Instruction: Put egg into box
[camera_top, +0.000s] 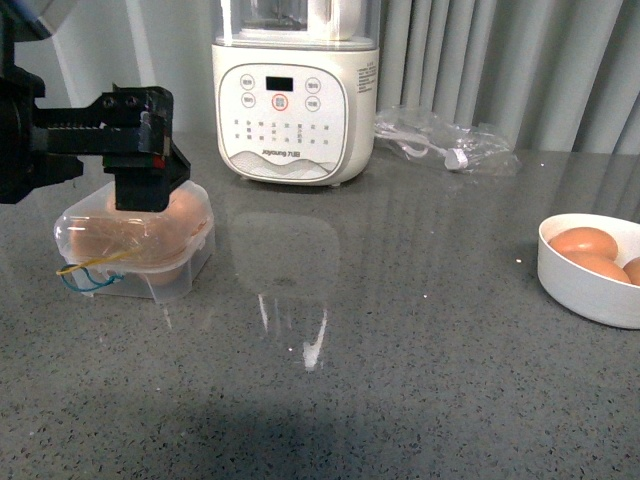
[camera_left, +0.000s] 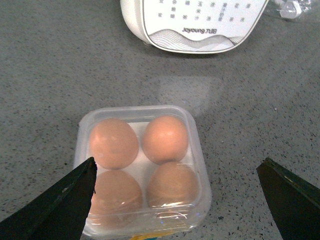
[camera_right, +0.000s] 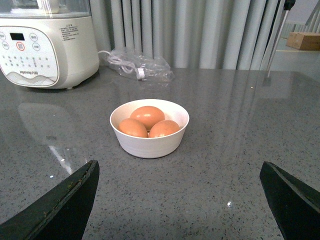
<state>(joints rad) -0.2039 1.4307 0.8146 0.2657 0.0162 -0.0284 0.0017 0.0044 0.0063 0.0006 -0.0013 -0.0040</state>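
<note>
left fingers (camera_left: 60, 202) spread above box (camera_left: 195, 150); four eggs (camera_left: 165, 138) stand upright inside

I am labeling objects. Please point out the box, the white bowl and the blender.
box (camera_left: 195, 150): left wrist view, clear side rim.
white bowl (camera_right: 150, 145): right wrist view, outer wall.
blender (camera_top: 295, 110): front view, control panel.

"joyoung" on white blender (camera_top: 295, 95) front; other labels too small.
</note>
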